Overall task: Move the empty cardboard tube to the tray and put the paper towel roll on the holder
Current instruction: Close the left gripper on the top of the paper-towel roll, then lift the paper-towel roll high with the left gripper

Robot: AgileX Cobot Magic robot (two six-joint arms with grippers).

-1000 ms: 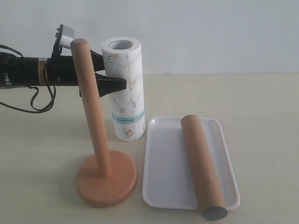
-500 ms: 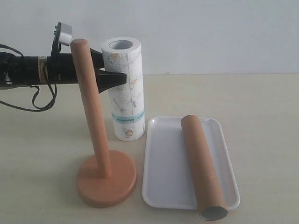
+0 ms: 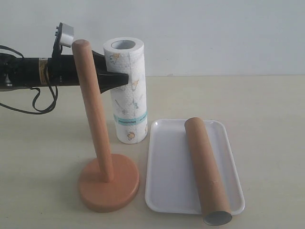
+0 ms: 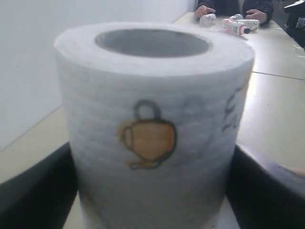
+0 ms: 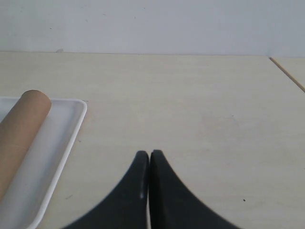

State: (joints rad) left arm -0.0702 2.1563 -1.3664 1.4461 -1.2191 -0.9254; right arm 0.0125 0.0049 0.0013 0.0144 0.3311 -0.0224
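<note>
1. Pale wall and a cream table (image 3: 267, 109) fill the exterior view.
   - We see the holder (image 3: 97, 138) at the near left, its post bare and its base just beside the tray (image 3: 164, 167).
   - We see the empty cardboard tube (image 3: 206, 167) lying lengthwise on the tray, with its near end poking over the near rim.
   - The paper towel roll (image 3: 129, 109) stands upright on the table behind the holder, near the tray's far left corner.
   - The left gripper (image 3: 120, 76) reaches in from the left at the roll's upper part.
   - Open table lies to the right of the tray and behind it.
2. From the left wrist view we get what the exterior view hides.
   - Dark fingers (image 4: 33, 195) flank the roll on both sides, close against it. They press it now.
   - Far behind the roll, small bottles (image 4: 233, 25) sit on a table.
3. Only the right wrist view shows the right gripper (image 5: 149, 162).
   - Its jaws are closed together and hold nothing, over bare table.
   - The tray's rim and the tube's end are well apart from it.
</note>
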